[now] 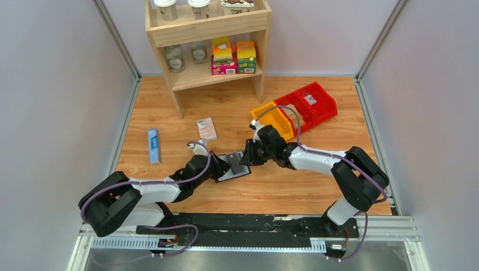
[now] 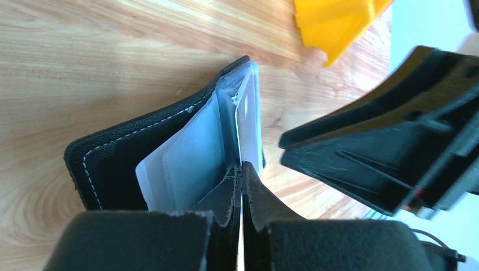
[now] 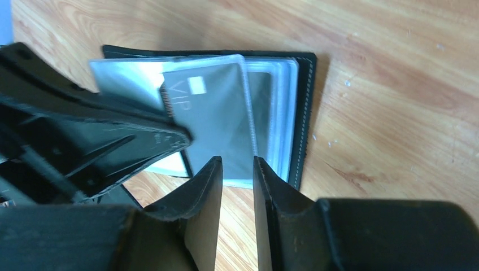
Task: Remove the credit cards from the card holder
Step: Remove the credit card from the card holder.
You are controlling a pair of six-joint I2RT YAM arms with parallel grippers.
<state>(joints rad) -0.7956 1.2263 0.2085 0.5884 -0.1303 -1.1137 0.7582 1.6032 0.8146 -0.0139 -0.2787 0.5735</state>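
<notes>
1. Step in hand: drawing out a card. The card holder (image 2: 113, 161) lies open near the middle of the table (image 1: 169, 107), between the two grippers, with its clear pocket leaves (image 2: 192, 164) fanned upward.
2. The left gripper (image 2: 242, 172) is closed fully, its tips pinching what looks like the near edge of a leaf; judged to be steadying the holder.
3. The right gripper (image 3: 237, 175) has its jaws a little apart and holds nothing; it stands just beside the open edge of the pocket that holds a grey credit card (image 3: 217, 113) marked VIP.
4. Next move, as judged: the right jaws must close on the card's edge alone, not on the leaf, and pull it out along the pocket while the left gripper resists.
5. Count: one card holder; one card visible, all of it inside its pocket; whether others are inside cannot be told; none lies out on the table.
6. Also on the table: one blue box (image 1: 153, 145) to the left; one pink-and-white box (image 1: 207, 129) beyond the holder; one yellow bin (image 1: 274, 119) and two red bins (image 1: 308, 101) at the far right.
</notes>
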